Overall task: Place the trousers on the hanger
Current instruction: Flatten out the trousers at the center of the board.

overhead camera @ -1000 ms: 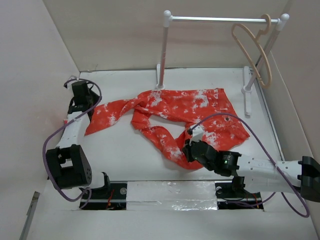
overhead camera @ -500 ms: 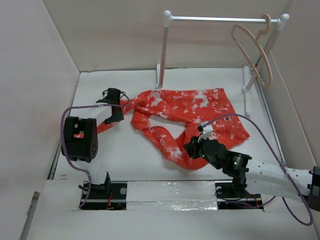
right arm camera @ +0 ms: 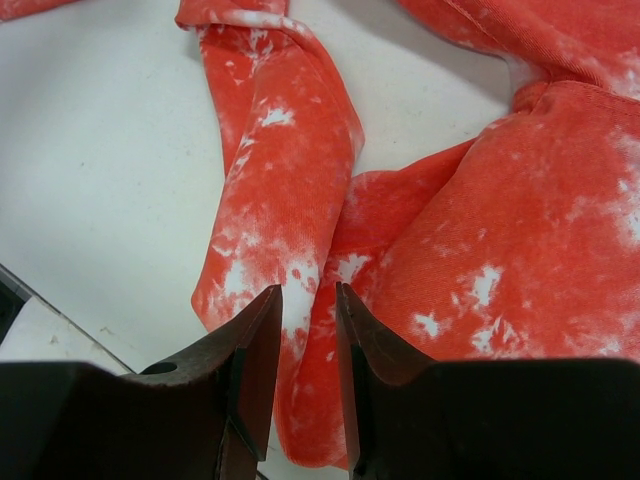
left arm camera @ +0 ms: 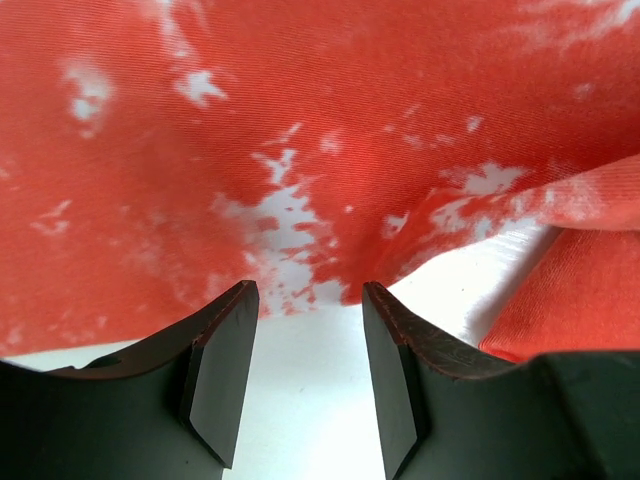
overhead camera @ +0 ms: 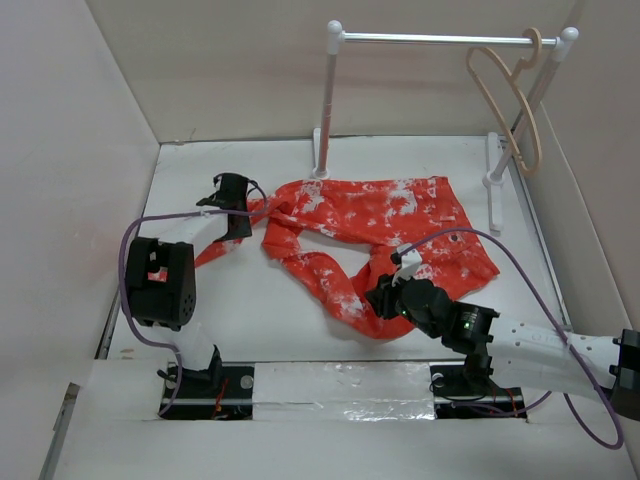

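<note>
Now my left gripper [left arm camera: 307, 300] has swung in, jaws apart, just short of one leg of the trousers [overhead camera: 380, 215]. My right gripper [right arm camera: 307, 295], narrowly parted, hovers over the other leg. Grasping looks imminent; the hanger [overhead camera: 494, 112] hangs bare, well beyond my right.

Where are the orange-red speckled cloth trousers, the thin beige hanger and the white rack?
orange-red speckled cloth trousers [overhead camera: 400, 215]: top view, on the wide upper part.
thin beige hanger [overhead camera: 534, 44]: top view, on its hook at the rail.
white rack [overhead camera: 327, 90]: top view, on its left post.
</note>
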You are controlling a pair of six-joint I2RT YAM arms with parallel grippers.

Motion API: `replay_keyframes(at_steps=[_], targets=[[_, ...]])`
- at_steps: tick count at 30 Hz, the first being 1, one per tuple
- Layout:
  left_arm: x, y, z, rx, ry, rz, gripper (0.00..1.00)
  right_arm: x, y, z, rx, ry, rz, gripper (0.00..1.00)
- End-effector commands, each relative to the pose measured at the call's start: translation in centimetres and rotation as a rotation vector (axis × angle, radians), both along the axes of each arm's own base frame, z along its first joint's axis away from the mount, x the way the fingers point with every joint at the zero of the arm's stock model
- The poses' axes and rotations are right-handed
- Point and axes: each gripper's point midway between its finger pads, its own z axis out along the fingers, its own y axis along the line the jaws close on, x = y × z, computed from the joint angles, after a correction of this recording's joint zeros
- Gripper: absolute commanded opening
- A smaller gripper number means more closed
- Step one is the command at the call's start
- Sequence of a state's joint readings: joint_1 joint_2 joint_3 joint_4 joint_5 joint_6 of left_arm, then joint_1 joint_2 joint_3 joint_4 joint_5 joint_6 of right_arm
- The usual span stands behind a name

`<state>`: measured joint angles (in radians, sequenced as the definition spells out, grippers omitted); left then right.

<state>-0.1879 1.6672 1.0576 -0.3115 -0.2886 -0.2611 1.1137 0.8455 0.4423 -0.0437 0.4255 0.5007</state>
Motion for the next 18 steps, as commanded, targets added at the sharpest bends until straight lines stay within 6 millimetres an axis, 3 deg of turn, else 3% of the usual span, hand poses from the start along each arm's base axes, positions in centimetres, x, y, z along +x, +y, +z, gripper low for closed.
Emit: replay_keyframes(at_steps=[1,7,12,18], targets=[[0.2,-0.7,-1.2,-0.014,0.059,-0.043,0.43,0.5,0.7,1.8,0.057,-0.038,-0.002,0.34],[-0.2,-1.4,-1.5,-0.054,0.072,-0.066,0.39,0.7,0.6,1.6,0.046,-0.036,-0.014,0.38],[-0.2,-1.7,-1.3,-0.069,0.066,-0.073,0.39,0.8,1.0,1.0,0.025,-0.029,-0.007,0.59],[-0.3,-1.6,-2.2,-0.061,0.094,-0.07,0.34,1.0,1.5,0.0,-0.018,0.001,-0.011,0.63]])
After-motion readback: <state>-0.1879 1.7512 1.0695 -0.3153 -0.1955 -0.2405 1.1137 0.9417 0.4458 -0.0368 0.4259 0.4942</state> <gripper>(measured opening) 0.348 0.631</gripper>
